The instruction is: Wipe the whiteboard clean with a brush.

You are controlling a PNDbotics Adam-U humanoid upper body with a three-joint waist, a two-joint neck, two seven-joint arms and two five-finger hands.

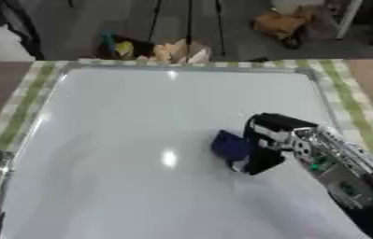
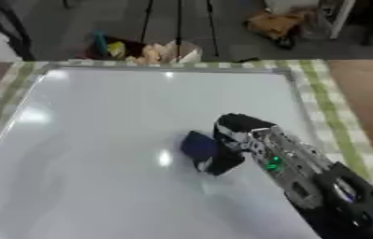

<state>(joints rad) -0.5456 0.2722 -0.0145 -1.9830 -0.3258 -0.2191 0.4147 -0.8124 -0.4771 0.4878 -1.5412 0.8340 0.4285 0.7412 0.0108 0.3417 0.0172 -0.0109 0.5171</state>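
One right hand [image 1: 264, 147] curls round a blue brush [image 1: 230, 145] on the whiteboard [image 1: 140, 140].

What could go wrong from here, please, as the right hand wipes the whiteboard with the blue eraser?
The right hand holds the blue eraser from one side only, with most of it sticking out to the left; a push sideways might twist it out of the fingers. The eraser sits near the middle of the whiteboard, so long strokes toward the right frame edge could run off onto the checked cloth.
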